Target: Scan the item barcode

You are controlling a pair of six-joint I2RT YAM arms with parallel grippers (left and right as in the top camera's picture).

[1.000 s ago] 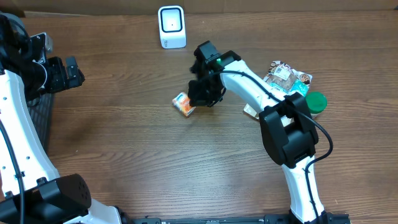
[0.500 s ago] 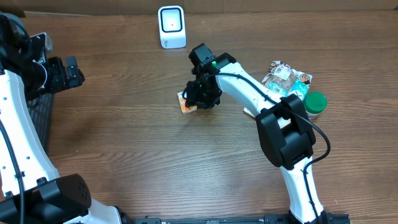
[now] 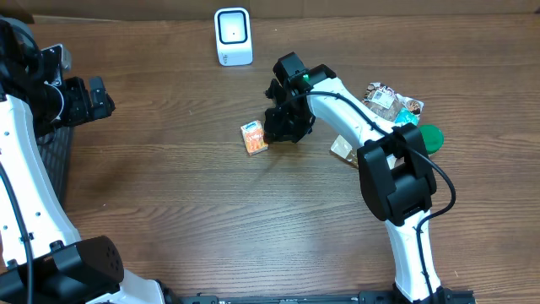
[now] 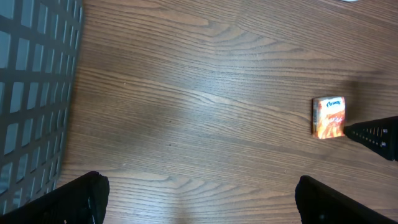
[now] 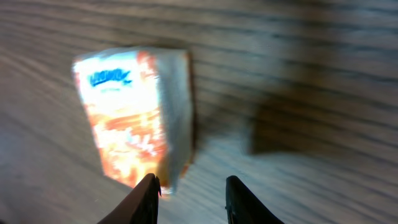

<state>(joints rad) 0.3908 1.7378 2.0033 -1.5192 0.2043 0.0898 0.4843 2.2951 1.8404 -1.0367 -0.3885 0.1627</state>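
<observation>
Plainly, the small orange carton (image 3: 254, 138) is seen lying flat on the desk (image 3: 169, 194), near its middle and just beside the tips of the right pincer (image 3: 277, 132), whose jaws are parted and pinch nothing. The carton is judged to be light, stiff cardboard, easily tipped or slid on the wood. It is best taken across its two narrow sides, so that the printed faces are left uncovered. The white scanner (image 3: 233, 36) stands well apart at the far edge, with nothing between. Snack packets (image 3: 390, 103) and a green lid (image 3: 429, 135) are gathered to the right. A dark mesh basket (image 4: 31, 93) is found at the left, by the left pincer (image 3: 93, 98), which is spread wide and empty.
</observation>
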